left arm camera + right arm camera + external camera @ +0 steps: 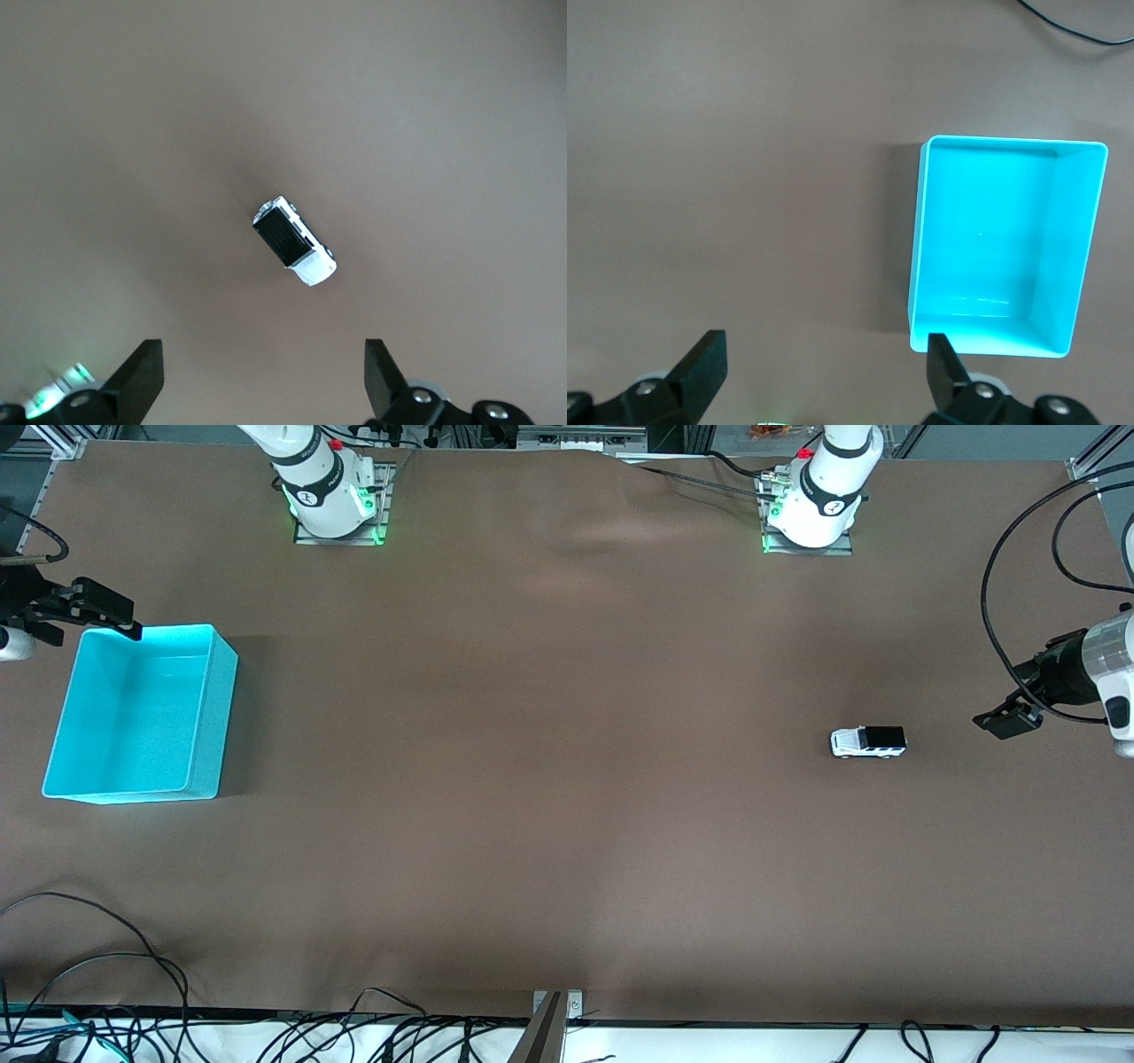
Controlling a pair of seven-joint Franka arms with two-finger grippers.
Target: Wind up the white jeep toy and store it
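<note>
The white jeep toy [868,741] stands on its wheels on the brown table, toward the left arm's end; it also shows in the left wrist view [294,241]. My left gripper [1005,722] is open and empty in the air, over bare table between the jeep and the left arm's end; its own view shows it [263,381] with jaws wide apart. The turquoise bin [221,717] is empty at the right arm's end and shows in the right wrist view [917,239]. My right gripper [106,615] is open and empty over the bin's rim farthest from the front camera [826,372].
Loose black cables [89,974] lie along the table edge nearest the front camera. A looped black cable [1019,558] hangs at the left arm's end. The two arm bases [332,505] [815,509] stand at the table edge farthest from the front camera.
</note>
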